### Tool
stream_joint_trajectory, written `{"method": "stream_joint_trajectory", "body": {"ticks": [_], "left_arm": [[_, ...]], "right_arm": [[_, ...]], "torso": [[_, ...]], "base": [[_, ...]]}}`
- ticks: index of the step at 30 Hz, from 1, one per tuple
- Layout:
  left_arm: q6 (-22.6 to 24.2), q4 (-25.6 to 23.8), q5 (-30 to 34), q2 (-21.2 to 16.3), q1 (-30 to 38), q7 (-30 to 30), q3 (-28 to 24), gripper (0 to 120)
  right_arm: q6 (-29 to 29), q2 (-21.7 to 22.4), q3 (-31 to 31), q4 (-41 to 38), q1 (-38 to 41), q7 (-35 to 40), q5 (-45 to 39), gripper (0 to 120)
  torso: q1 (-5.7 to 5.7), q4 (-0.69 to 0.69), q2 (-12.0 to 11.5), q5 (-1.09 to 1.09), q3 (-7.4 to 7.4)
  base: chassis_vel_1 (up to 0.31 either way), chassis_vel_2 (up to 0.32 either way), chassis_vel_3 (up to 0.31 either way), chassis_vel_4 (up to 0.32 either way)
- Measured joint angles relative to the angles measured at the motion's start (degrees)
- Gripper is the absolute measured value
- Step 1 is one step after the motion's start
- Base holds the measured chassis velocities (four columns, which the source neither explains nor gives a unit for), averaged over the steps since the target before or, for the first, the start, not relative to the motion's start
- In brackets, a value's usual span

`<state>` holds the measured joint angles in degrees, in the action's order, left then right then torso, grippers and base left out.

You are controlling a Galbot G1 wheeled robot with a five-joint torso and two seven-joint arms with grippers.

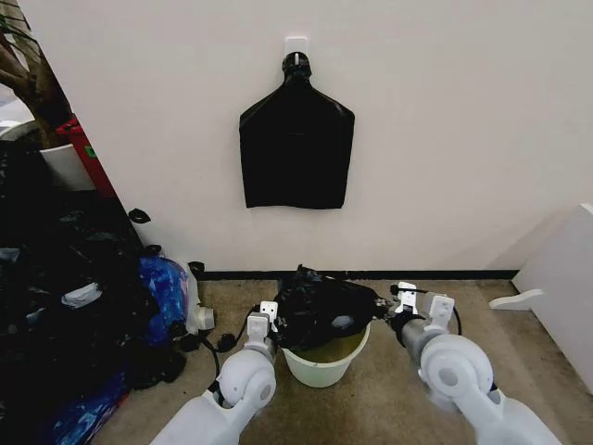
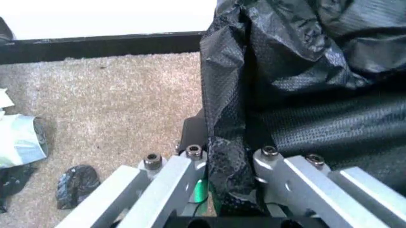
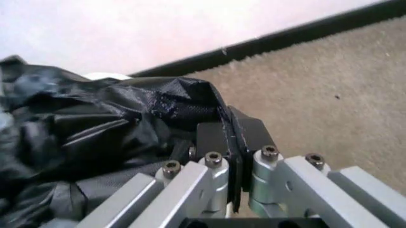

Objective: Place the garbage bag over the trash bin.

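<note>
The garbage bag [image 1: 321, 306], glossy crinkly black plastic, is spread over the top of the trash bin [image 1: 324, 363], a cream-white round bucket on the carpet. My left gripper [image 1: 267, 319] is at the bag's left edge, shut on a fold of the garbage bag [image 2: 228, 166]. At the bag's right edge my right gripper [image 1: 406, 301] is shut on the garbage bag [image 3: 82, 137]; its black pads [image 3: 214, 137] pinch the film [image 3: 229, 137]. The bin's front wall shows below the bag.
A flat black bundle [image 1: 296, 148] hangs on the wall behind the bin. A heap of dark and blue bags [image 1: 83, 315] lies to the left. A white panel [image 1: 565, 287] stands at the right. Bare carpet [image 1: 389, 399] lies in front.
</note>
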<state>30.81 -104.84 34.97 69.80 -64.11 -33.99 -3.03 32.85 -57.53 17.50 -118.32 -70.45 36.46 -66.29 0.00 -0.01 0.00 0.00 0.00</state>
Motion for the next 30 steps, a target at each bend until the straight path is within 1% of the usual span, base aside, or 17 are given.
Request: {"method": "stream_joint_trajectory", "body": {"ticks": [3, 9, 12, 13, 14, 16, 18, 19, 21, 22, 26, 29, 30], "left_arm": [[-0.2, -0.3, -0.2, -0.1, -0.4, 0.4, 0.3, 7], [-0.8, -1.1, -0.6, -0.3, -1.4, 1.4, 1.2, 7], [-0.8, -1.3, -0.7, -0.4, -1.7, 1.6, 1.4, 7], [-1.0, -1.5, -0.8, -0.5, -2.0, 2.0, 1.7, 7], [-1.1, -1.6, -0.9, -0.6, -2.3, 2.2, 1.9, 7], [-1.2, -1.7, -0.9, -0.6, -2.4, 2.3, 2.0, 7], [-1.5, -1.8, -1.1, -0.6, -2.8, 2.6, 2.3, 7], [-1.6, -1.8, -1.2, -0.7, -2.9, 2.8, 2.4, 7], [-1.7, -2.0, -1.2, -0.8, -3.1, 3.0, 2.6, 7], [-1.7, -2.0, -1.2, -0.8, -3.1, 3.0, 2.6, 7], [-1.8, -2.0, -1.2, -0.8, -3.2, 3.2, 2.8, 7], [-1.9, -2.0, -1.3, -0.8, -3.2, 3.2, 2.8, 7], [-1.9, -2.0, -1.4, -0.8, -3.2, 3.2, 2.8, 7]], "right_arm": [[0.7, 0.1, 0.7, 1.9, 0.3, -1.6, -0.2, 0], [4.9, 0.5, 1.5, 8.2, 1.1, -11.9, 2.7, 0], [5.5, 0.5, 1.7, 9.3, 1.2, -14.1, 3.7, 0], [6.3, 0.5, 1.9, 11.4, 1.2, -19.0, 5.8, 0], [6.4, 0.5, 2.0, 12.5, 1.2, -21.6, 7.0, 0], [6.5, 0.5, 2.0, 13.1, 1.2, -23.0, 7.7, 0], [6.5, 0.5, 2.0, 15.7, 1.1, -29.2, 10.8, 0], [6.3, 0.6, 2.0, 16.8, 1.1, -32.1, 12.5, 0], [4.1, 0.5, 1.9, 18.9, 0.8, -38.5, 17.2, 0], [4.1, 0.5, 1.9, 18.9, 0.8, -38.5, 17.2, 0], [1.0, 0.4, 1.7, 20.4, 0.5, -44.2, 21.6, 0], [0.7, 0.4, 1.8, 20.0, 0.5, -43.5, 22.0, 1], [0.6, 0.5, 1.9, 19.2, 0.4, -42.3, 21.3, 7]], "torso": [[0.0, 0.0, 0.0, 0.0, 0.0], [0.0, 0.0, 0.0, 0.0, 0.0], [0.0, 0.01, 0.0, 0.0, 0.0], [0.0, 0.0, 0.0, 0.0, 0.0], [0.0, 0.0, 0.0, 0.0, 0.0], [0.0, 0.01, 0.0, 0.0, 0.0], [0.0, 0.01, 0.0, -0.01, 0.0], [0.0, 0.0, 0.0, -0.01, 0.0], [0.0, 0.0, 0.0, 0.0, 0.0], [0.0, 0.0, 0.0, 0.0, 0.0], [0.0, 0.01, 0.0, 0.0, 0.0], [0.0, 0.01, 0.0, 0.01, 0.0], [0.0, 0.01, 0.0, 0.04, 0.0]], "base": [[0.0, 0.0, 0.0, 0.0], [0.0, 0.0, 0.0, 0.0], [0.0, 0.0, 0.0, 0.0], [0.0, 0.0, 0.0, 0.0], [0.0, 0.0, 0.0, 0.0], [0.0, 0.0, 0.0, 0.0], [0.0, 0.0, 0.0, 0.0], [0.0, 0.0, 0.0, 0.0], [0.0, 0.0, 0.0, 0.0], [0.0, 0.0, 0.0, 0.0], [0.0, 0.0, 0.0, 0.0], [0.0, 0.0, 0.0, 0.0], [0.0, 0.0, 0.0, 0.0]]}}
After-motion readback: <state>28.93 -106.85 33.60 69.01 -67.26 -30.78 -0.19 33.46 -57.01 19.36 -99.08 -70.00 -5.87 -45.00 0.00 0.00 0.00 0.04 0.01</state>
